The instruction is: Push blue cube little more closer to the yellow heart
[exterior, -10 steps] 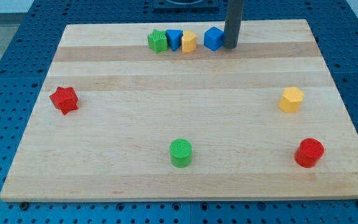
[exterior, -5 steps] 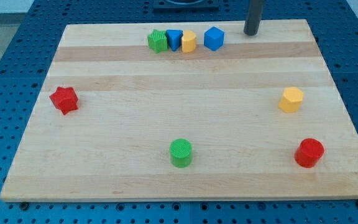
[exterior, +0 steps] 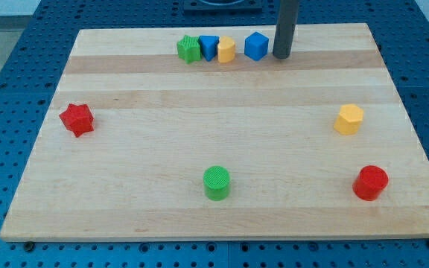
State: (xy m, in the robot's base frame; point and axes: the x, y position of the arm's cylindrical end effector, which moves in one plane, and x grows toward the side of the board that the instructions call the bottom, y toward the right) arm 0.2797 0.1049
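Fingerless: only my tip, just right of blue cube. Cube near view's top, small gap from yellow heart. Risk: pushing too hard, knocking heart into blue block.

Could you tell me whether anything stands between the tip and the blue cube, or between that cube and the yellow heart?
Nothing visible does. My tip sits just to the view's right of the blue cube, with bare board between them. A small open gap separates the cube from the yellow heart on its left.
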